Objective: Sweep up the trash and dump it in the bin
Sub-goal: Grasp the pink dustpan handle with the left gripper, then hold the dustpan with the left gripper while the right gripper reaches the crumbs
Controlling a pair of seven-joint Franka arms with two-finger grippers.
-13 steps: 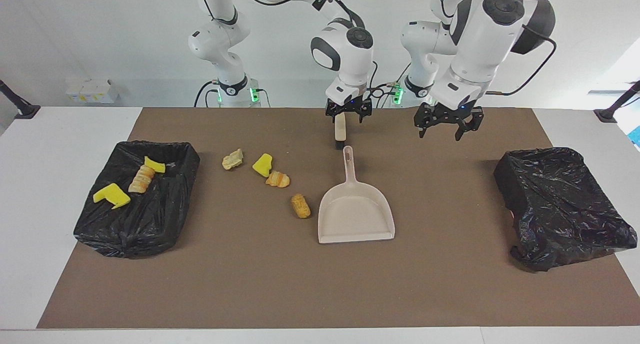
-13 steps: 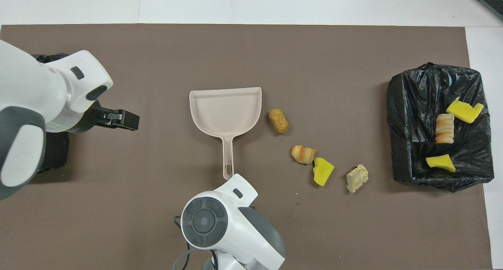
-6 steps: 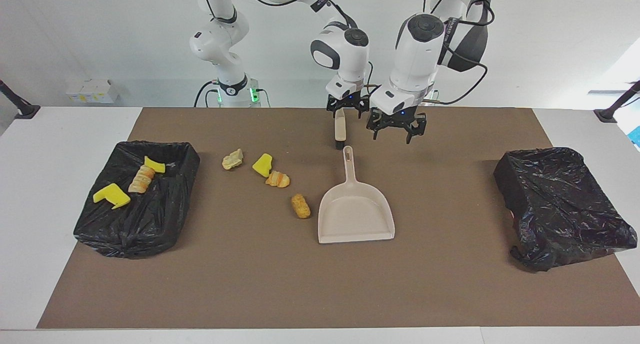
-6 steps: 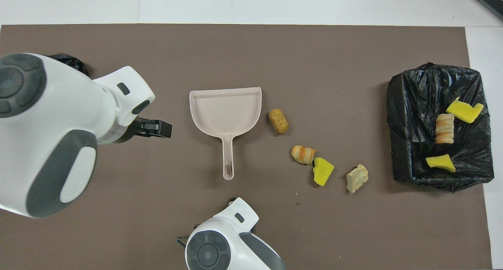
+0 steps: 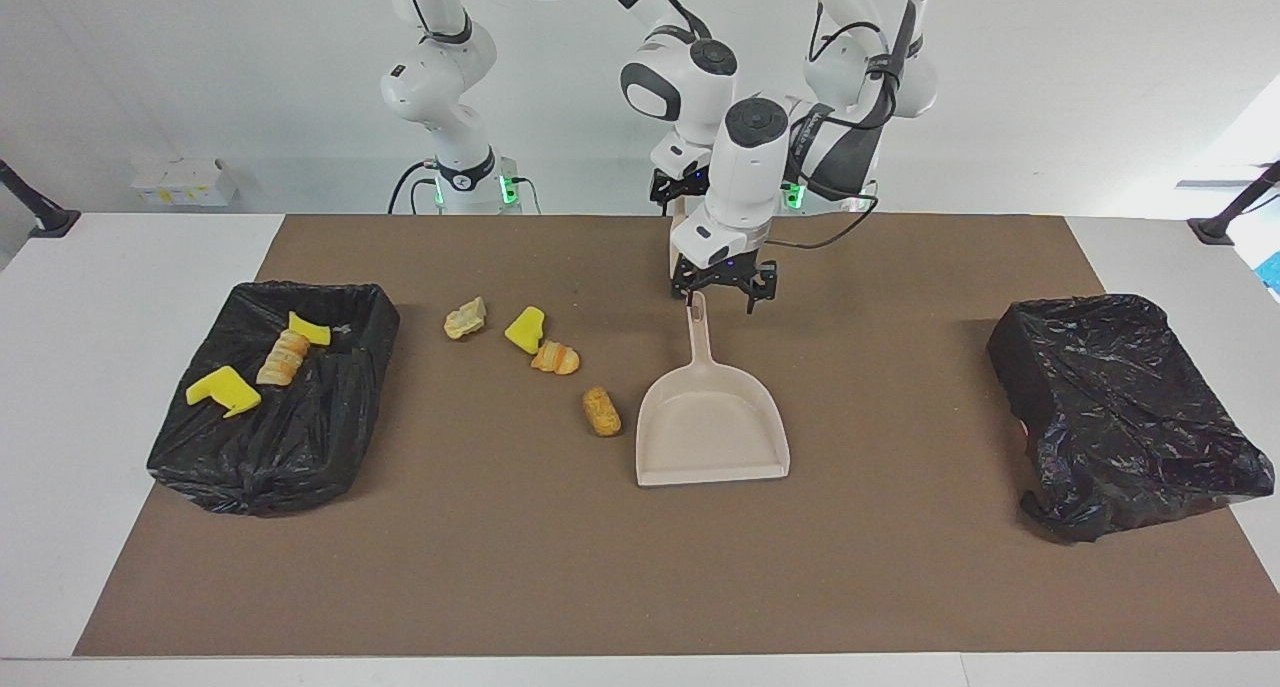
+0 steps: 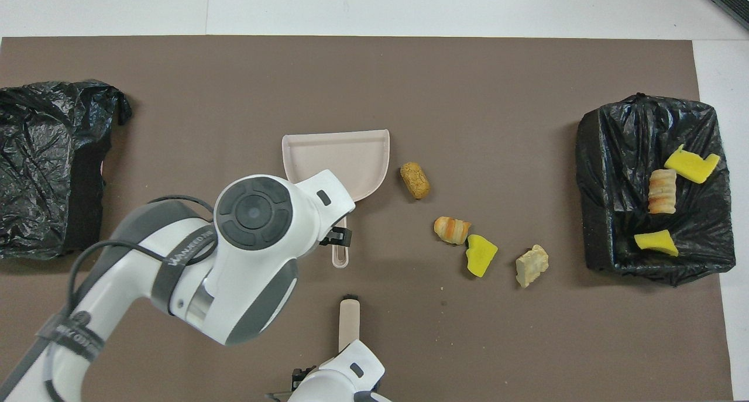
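Observation:
Several trash scraps lie on the brown mat: a tan lump [image 5: 601, 410] beside the beige dustpan [image 5: 712, 422], an orange-tan lump [image 5: 555, 358], a yellow chunk [image 5: 526, 328] and a pale lump [image 5: 466, 318]. Three more, two yellow and one tan [image 5: 284, 357], lie in the black-lined bin [image 5: 270, 447] at the right arm's end. My left gripper [image 5: 721, 302] is open, low over the end of the dustpan's handle [image 6: 340, 260]. My right gripper [image 5: 672, 192] is open just over the beige brush [image 6: 349, 320], near the robots' edge and partly hidden by the left arm.
A second black-lined bin [image 5: 1120, 407] stands at the left arm's end of the table. The brown mat [image 5: 600, 567] covers most of the white table. The dustpan's mouth faces away from the robots.
My left arm has swung from near the bin at its own end to over the dustpan's handle and come down. My right gripper has moved back toward the robots.

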